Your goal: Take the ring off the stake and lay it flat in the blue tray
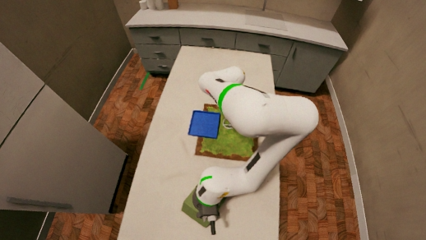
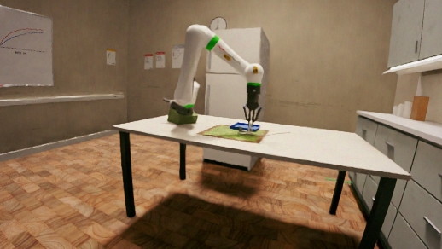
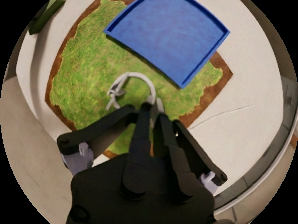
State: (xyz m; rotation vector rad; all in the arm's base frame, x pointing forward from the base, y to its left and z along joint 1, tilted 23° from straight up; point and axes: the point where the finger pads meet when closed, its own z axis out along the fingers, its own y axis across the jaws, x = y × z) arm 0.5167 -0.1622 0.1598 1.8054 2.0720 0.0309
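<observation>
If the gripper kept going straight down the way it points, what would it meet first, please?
Most likely the green grass-like mat, just below the shut gripper, as the thin grey metal ring is already between the fingertips; depth is unclear, so contact may already exist.
</observation>
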